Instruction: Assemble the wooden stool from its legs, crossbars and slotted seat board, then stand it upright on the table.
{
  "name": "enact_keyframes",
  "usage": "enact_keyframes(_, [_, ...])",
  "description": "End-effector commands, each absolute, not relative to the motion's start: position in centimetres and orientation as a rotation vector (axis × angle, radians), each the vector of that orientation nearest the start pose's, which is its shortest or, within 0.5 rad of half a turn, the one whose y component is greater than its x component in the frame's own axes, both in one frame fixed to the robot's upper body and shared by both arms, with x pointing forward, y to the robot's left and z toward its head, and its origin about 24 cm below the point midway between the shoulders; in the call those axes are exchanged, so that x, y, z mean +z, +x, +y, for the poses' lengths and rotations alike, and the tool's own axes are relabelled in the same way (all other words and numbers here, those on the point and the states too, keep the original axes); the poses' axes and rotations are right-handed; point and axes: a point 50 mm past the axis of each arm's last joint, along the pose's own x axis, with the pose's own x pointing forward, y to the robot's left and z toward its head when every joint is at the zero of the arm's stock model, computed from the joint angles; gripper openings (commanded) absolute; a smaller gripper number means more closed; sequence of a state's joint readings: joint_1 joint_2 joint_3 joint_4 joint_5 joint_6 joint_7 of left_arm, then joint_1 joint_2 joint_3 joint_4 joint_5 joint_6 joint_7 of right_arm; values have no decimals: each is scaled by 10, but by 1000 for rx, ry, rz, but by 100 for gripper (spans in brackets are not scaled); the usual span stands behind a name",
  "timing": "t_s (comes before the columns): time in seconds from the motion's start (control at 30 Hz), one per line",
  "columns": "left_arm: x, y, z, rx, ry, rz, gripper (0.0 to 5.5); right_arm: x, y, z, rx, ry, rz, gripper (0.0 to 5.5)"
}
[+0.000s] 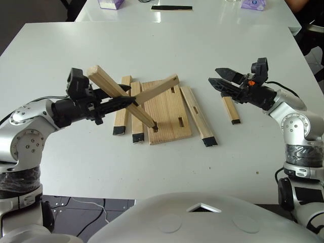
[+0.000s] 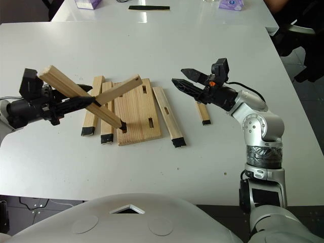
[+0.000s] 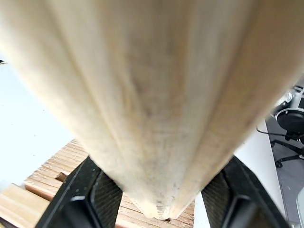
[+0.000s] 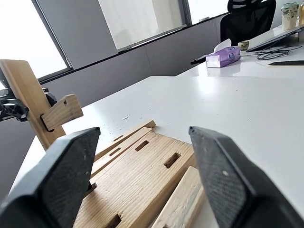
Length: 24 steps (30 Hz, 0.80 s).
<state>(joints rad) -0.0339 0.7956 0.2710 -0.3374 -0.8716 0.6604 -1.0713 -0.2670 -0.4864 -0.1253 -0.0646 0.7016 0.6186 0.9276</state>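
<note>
My left gripper (image 1: 120,101) is shut on a wooden leg (image 1: 109,85) held at a slant, its lower end at a slot near the front of the slotted seat board (image 1: 169,114). A crossbar (image 1: 159,88) juts from that leg, up and to the right. In the left wrist view the leg (image 3: 142,95) sits between the black fingers (image 3: 80,199). Two loose legs (image 1: 121,114) lie left of the board, and a third one (image 1: 198,115) lies to its right. My right gripper (image 1: 219,78) hovers open above a short crossbar (image 1: 231,109), with nothing between its fingers (image 4: 61,175).
The white table (image 1: 162,45) has free room behind the parts and along its front edge. A second table at the back carries purple tissue boxes (image 1: 253,4) and a black strip (image 1: 172,7). An office chair (image 4: 249,9) stands beyond it.
</note>
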Motion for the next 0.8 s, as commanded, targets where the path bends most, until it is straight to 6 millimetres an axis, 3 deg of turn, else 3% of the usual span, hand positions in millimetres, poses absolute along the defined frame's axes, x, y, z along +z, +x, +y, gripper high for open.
enact_keyframes(0.03, [161,219,226,-1163,-69,159,208,129,278,-193,1010,266,119,343])
enact_keyframes(0.3, [148,223,225,-1236,21,237,208,126,278,-188,1027,263,125,343])
enact_keyframes(0.6, [150,238,228,-1318,127,269,206,119,273,-183,1028,279,137,343])
enact_keyframes(0.8, [137,239,221,-1280,279,298,206,114,268,-177,1027,298,136,343])
